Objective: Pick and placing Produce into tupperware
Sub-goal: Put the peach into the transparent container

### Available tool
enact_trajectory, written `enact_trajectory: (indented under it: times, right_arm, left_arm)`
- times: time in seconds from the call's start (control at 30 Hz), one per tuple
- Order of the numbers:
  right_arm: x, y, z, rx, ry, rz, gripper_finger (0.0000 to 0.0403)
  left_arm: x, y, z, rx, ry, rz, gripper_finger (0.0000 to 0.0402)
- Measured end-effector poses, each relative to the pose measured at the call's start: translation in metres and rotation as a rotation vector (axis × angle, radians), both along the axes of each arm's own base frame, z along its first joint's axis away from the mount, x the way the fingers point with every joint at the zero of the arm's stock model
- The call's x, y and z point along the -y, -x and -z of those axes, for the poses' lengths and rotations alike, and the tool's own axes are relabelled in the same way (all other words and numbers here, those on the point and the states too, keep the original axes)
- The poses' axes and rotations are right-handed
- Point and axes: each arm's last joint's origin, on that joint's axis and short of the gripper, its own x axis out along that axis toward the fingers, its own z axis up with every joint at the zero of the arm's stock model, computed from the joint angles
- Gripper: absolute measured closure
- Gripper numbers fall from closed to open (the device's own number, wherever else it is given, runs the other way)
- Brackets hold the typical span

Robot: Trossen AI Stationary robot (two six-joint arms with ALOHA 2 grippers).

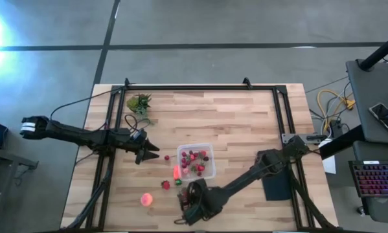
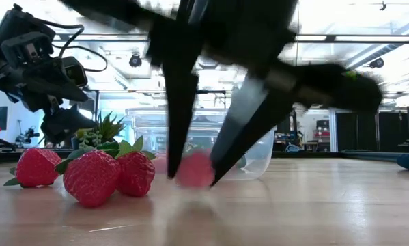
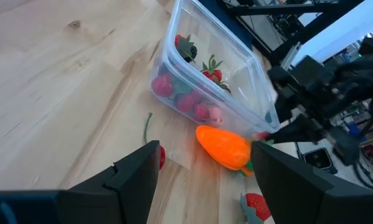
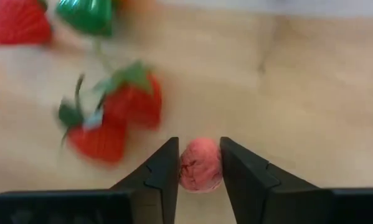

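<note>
The clear tupperware (image 1: 195, 162) stands mid-table with several strawberries (image 3: 202, 112) inside. Loose on the wood lie an orange, carrot-shaped piece (image 3: 223, 146), a strawberry (image 1: 166, 184) and a round orange-pink fruit (image 1: 146, 199). Two more strawberries (image 4: 114, 121) lie just beyond my right gripper (image 4: 198, 142), which is near the table's front edge, shut on a small pinkish-red berry (image 4: 200, 165). My left gripper (image 1: 146, 155) hovers open to the left of the tupperware, with nothing between its fingers. My right gripper pinches the small pinkish-red berry by its two opposite sides (image 4: 187, 167) between its two fingers (image 4: 164, 168). The fingers slant steeply down from above. In the low view the berry (image 2: 194, 169) sits at the fingertips, close to the wood; whether it is lifted clear I cannot tell.
A green leafy clump (image 1: 140, 103) lies at the far left of the table. A flat black pad (image 1: 276, 188) lies at the right, under my right arm. Three strawberries (image 2: 91, 178) lie to the left of the right gripper in the low view.
</note>
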Motion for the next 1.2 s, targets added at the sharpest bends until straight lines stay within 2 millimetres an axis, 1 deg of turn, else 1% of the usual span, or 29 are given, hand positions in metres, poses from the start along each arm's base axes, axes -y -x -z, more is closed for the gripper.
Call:
enact_trajectory:
  times: [0.13, 0.2, 0.27, 0.37, 0.47, 0.63, 0.73, 0.8, 0.9, 1.1, 1.17, 1.2]
  right_arm:
    - [-0.009, 0.004, -0.025, 0.018, 0.011, 0.010, 0.0300]
    - [-0.010, 0.008, -0.041, 0.025, 0.045, 0.025, 0.0300]
    - [-0.006, 0.012, -0.054, 0.020, 0.074, 0.041, 0.0300]
    - [0.011, 0.019, -0.070, -0.021, 0.122, 0.061, 0.0300]
    - [0.039, 0.018, -0.080, -0.105, 0.195, 0.066, 0.0300]
    - [0.080, 0.002, -0.086, -0.151, 0.237, 0.019, 0.0300]
    - [0.097, -0.004, -0.082, -0.199, 0.213, 0.005, 0.0296]
    - [0.104, -0.006, -0.076, -0.228, 0.213, -0.015, 0.0284]
    - [0.106, -0.012, -0.072, -0.208, 0.214, -0.048, 0.0257]
    - [0.108, -0.014, -0.074, -0.194, 0.218, -0.060, 0.0186]
    - [0.097, -0.014, -0.080, -0.157, 0.235, -0.134, 0.0167]
    - [0.086, -0.015, -0.084, -0.116, 0.242, -0.200, 0.0160]
  left_arm:
    - [0.000, 0.000, -0.001, 0.009, 0.003, 0.004, 0.0164]
    - [0.000, 0.000, -0.002, 0.018, 0.005, 0.010, 0.0164]
    - [0.001, -0.001, -0.004, 0.037, 0.010, 0.022, 0.0164]
    - [0.001, -0.002, -0.008, 0.082, 0.011, 0.027, 0.0164]
    - [0.001, -0.003, -0.012, 0.119, 0.011, 0.028, 0.0164]
    - [0.001, -0.003, -0.012, 0.128, 0.009, 0.029, 0.0164]
    - [0.001, -0.003, -0.012, 0.123, 0.010, 0.029, 0.0164]
    - [0.001, -0.003, -0.011, 0.118, 0.010, 0.029, 0.0164]
    - [0.001, -0.004, -0.010, 0.112, 0.009, 0.030, 0.0164]
    - [0.001, -0.005, -0.007, 0.087, 0.010, 0.029, 0.0164]
    - [0.001, -0.005, -0.006, 0.081, 0.015, 0.045, 0.0164]
    - [0.002, -0.005, -0.006, 0.079, 0.020, 0.061, 0.0164]
